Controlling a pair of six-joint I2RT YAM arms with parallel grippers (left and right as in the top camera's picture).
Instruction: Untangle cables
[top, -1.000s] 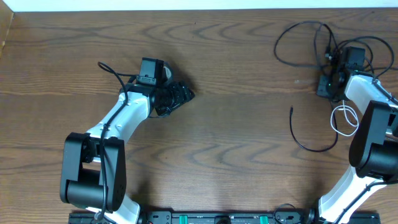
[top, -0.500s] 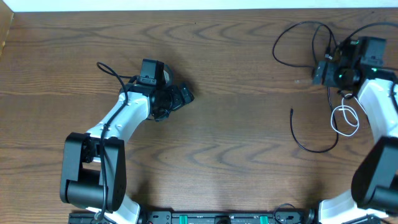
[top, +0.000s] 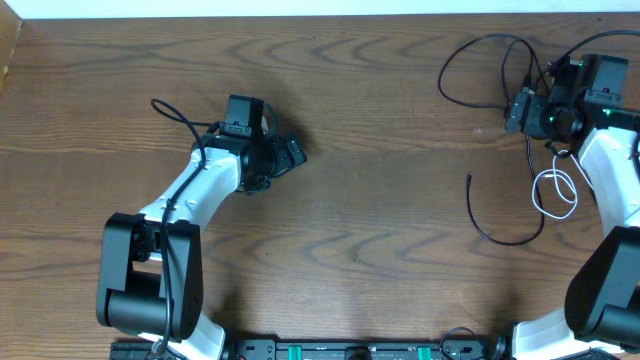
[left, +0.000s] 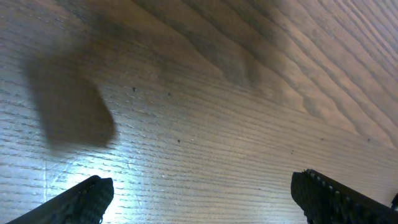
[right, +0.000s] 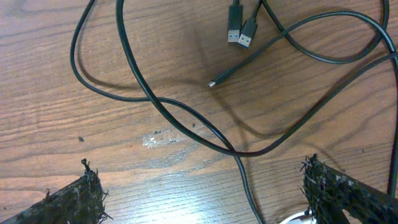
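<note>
The cables lie at the table's far right. Black cables (top: 442, 72) form loose crossing loops at the back, a white cable (top: 537, 192) is coiled nearer the front, and another black cable (top: 487, 235) curves alone to its left. My right gripper (top: 515, 110) hovers open over the black loops. In the right wrist view a black cable (right: 241, 165) runs down between the spread fingers of the right gripper (right: 202, 193), apart from both, and two USB plugs (right: 239, 31) lie further ahead. My left gripper (top: 290, 152) (left: 202, 193) is open over bare wood, far from any cable.
The wooden table (top: 380, 230) stretches between the two arms. Its far edge meets a white strip along the top of the overhead view. A thicker black wire (top: 170, 110) loops off the left arm.
The right gripper has opened and shifted toward the back of the table, above the black loops. The left gripper has opened wider and drawn back slightly to the left.
</note>
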